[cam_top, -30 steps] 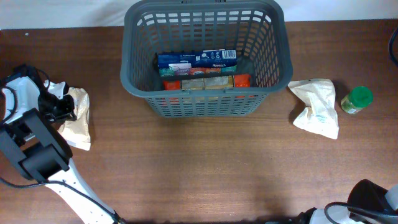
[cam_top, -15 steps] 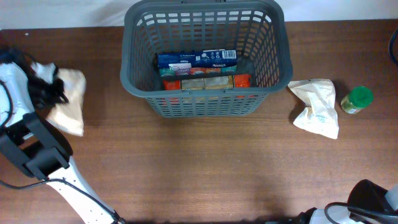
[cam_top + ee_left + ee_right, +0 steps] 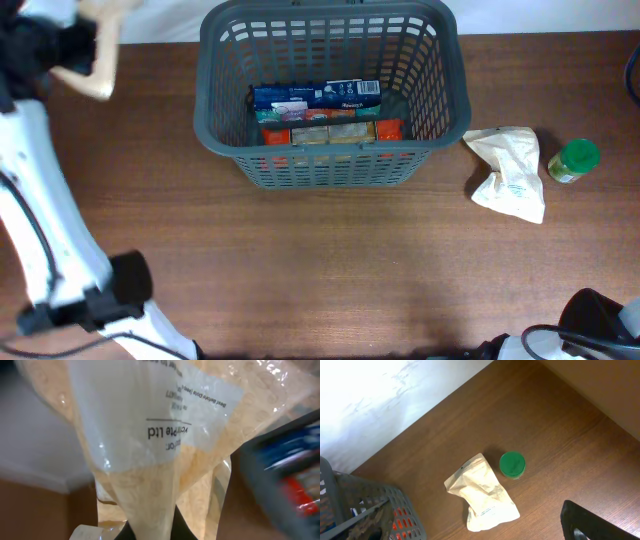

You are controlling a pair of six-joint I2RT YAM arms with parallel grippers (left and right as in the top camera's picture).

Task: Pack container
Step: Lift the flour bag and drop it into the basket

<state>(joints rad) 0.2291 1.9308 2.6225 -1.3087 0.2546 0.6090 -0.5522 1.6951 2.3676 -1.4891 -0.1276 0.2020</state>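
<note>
My left tool (image 3: 80,45), clamped on a beige pouch (image 3: 105,60), hangs left of the dark grey basket (image 3: 225,120), which stands on the table (image 3: 320,270) with cartons (image 3: 318,97) already inside. Whether my right tool (image 3: 592,522) is apart or together I cannot tell. The pouch looks light, soft and crinkly, best pinched at its sealed edge; the stiff basket should stay put. A second ago the pouch lay on the table left of the basket; the second pouch (image 3: 510,172) and green-lidded jar (image 3: 574,160) right of it have not moved.

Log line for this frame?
left tool: shut on pouch, left of basket | basket: boxes inside | right of basket: second pouch, jar
</note>
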